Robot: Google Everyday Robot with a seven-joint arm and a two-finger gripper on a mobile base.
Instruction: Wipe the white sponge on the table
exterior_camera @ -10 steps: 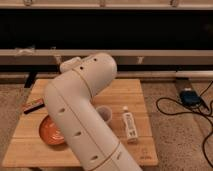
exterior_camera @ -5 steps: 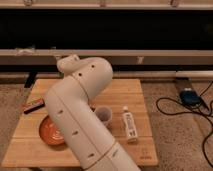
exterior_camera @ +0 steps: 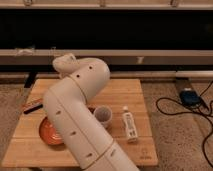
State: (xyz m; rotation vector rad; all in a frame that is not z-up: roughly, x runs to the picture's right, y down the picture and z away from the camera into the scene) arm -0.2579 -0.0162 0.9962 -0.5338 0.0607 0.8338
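The light-brown wooden table (exterior_camera: 131,91) fills the middle of the camera view. My large white arm (exterior_camera: 80,110) rises from the bottom edge and bends over the table's left half, covering much of it. The gripper is out of sight, hidden behind or below the arm's bend near the table's far left. The white sponge is hidden too; no cream-white block shows anywhere on the visible part of the table.
A long white bottle (exterior_camera: 129,124) lies on the table's right half, with a small cup (exterior_camera: 103,114) beside it. An orange dish (exterior_camera: 48,132) sits front left and a dark red-edged box (exterior_camera: 32,106) at the left edge. A blue device (exterior_camera: 190,96) with cables lies on the floor at right.
The arm's upper bend has swung a little to the left over the table's far side. The bottle, cup, dish and box have not moved.
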